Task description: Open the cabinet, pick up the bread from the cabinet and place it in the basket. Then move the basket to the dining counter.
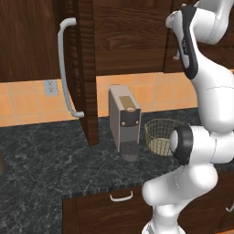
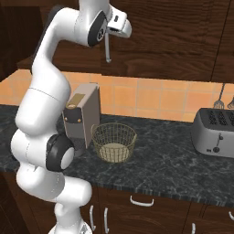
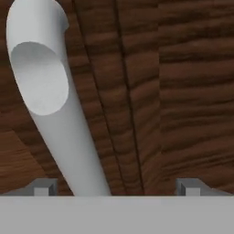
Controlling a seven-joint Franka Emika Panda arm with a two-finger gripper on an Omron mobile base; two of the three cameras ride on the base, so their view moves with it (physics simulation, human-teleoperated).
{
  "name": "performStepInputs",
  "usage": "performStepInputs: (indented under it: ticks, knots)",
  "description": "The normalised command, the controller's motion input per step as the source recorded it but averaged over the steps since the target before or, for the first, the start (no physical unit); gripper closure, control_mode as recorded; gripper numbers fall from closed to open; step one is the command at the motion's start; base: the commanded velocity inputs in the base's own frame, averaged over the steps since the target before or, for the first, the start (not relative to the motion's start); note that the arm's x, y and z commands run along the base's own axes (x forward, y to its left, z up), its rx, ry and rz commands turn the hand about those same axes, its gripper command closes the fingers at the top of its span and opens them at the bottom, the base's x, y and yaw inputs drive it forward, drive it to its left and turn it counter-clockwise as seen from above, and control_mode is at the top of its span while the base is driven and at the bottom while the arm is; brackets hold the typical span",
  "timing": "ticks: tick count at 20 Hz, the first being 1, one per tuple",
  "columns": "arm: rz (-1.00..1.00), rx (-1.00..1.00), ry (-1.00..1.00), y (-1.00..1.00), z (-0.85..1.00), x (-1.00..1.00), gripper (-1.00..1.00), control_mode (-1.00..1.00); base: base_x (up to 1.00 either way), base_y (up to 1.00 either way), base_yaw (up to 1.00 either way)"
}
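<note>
Hanging over the black counter, the cabinet sat right in front of the gripper, fingers spread wide with a pale handle running between them toward 11 o'clock. Basket sat at the coffee machine's 3 o'clock, toaster well apart further right.

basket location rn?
The basket sits on the black granite counter, just right of the coffee machine in the right base view, with the toaster farther right.
</note>
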Motion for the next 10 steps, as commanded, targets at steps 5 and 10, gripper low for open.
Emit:
performStepInputs:
  ticks: [5,10]
  knots:
    - [0.03,-0.04,-0.29,0.1,-0.4,0.34,-1.0,-1.0,0.0,0.0,0.0]
    - [0.0,0.0,0.0,0.12,-0.04,0.26,-1.0,-1.0,0.0,0.0,0.0]
